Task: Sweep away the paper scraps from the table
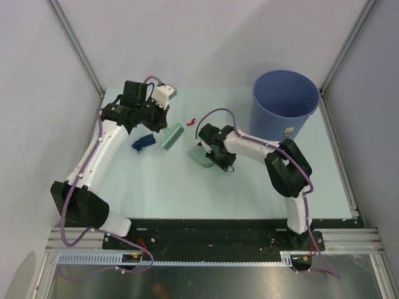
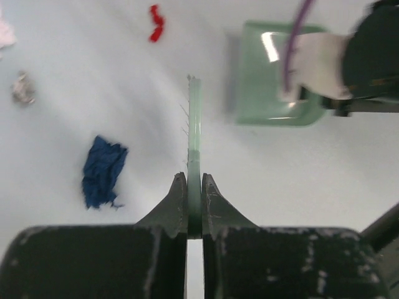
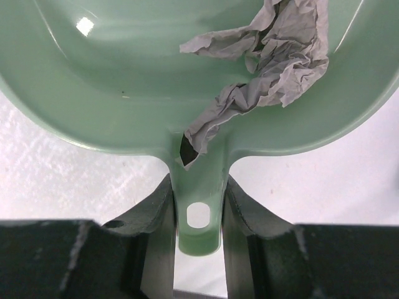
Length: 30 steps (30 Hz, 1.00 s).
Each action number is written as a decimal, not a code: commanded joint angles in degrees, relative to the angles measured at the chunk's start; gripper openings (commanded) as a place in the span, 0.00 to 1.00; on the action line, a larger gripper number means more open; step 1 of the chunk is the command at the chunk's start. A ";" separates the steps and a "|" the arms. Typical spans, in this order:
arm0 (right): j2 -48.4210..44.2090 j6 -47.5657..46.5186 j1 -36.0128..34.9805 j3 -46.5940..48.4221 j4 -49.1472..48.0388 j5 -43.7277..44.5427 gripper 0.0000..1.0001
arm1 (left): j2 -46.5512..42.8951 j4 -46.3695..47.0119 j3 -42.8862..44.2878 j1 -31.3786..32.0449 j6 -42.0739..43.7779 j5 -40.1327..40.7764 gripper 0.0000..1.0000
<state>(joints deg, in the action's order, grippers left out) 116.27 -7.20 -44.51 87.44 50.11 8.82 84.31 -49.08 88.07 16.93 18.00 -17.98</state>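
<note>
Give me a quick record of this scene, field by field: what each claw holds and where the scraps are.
Left claw: shut on brush
Right claw: shut on dustpan handle
In dustpan: grey scrap
On table: blue scrap, red scrap
Bin: far right corner

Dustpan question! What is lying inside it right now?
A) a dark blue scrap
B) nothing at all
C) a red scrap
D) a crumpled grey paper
D: the right wrist view shows a crumpled grey paper lying in the green dustpan, which the right hand holds by its handle.
</note>
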 commanded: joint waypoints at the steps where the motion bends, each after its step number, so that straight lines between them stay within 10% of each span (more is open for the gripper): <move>1: -7.45 -0.01 0.04 3.96 8.22 3.48 0.00 | -1.17 -0.23 1.75 -3.91 2.30 7.95 0.00; 9: -15.45 -2.38 0.82 18.28 23.88 11.73 0.00 | -0.64 -0.05 -0.88 -5.15 3.53 8.05 0.00; 17: -22.56 -9.05 9.78 25.25 21.46 40.51 0.00 | -1.43 -0.05 -3.34 -5.15 3.45 6.03 0.00; 30: -41.20 -75.29 26.31 -12.88 -53.47 39.27 0.00 | -3.54 -0.05 -5.46 -5.15 4.41 5.06 0.00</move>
<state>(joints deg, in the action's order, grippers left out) 78.96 -58.87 -19.99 79.90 24.97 51.03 83.77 -50.35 82.74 11.51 20.03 -10.74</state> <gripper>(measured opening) 0.322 0.050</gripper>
